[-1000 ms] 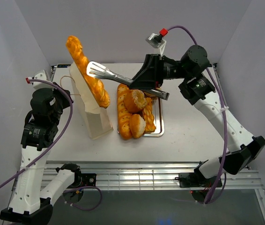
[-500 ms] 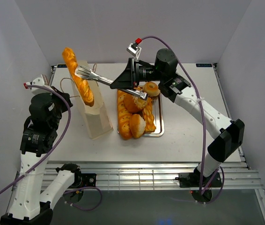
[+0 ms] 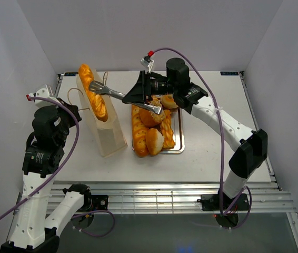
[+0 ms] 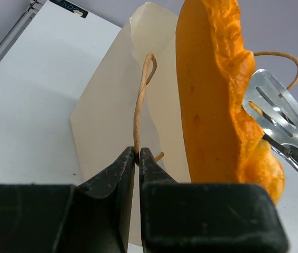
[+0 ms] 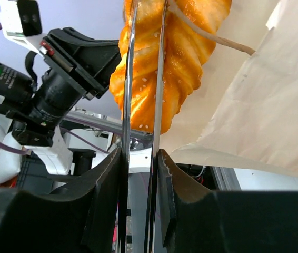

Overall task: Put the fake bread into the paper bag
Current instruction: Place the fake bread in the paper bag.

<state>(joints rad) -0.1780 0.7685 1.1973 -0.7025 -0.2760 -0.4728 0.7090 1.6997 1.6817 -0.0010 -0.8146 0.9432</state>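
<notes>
The pale paper bag (image 3: 109, 134) stands upright left of the tray. My left gripper (image 3: 71, 108) is shut on the bag's looped cord handle (image 4: 138, 105), its jaws (image 4: 137, 153) pinched together on the cord. My right gripper (image 3: 136, 96) is shut on a pair of silver metal tongs (image 3: 109, 92), and the tongs clamp a long braided piece of fake bread (image 3: 93, 97). That loaf hangs tilted, its lower end inside the bag's open mouth and its top sticking out. The wrist views show the loaf (image 4: 212, 105) beside the bag wall (image 4: 107, 105) and between the tong arms (image 5: 127, 105).
A silver metal tray (image 3: 180, 145) sits right of the bag. It holds several more fake breads (image 3: 151, 129), both long loaves and round rolls. White walls close in the table on the left, back and right.
My right arm has carried the tongs and loaf leftward and down, so the loaf's lower end has sunk into the bag's mouth. The left gripper still holds the handle.
</notes>
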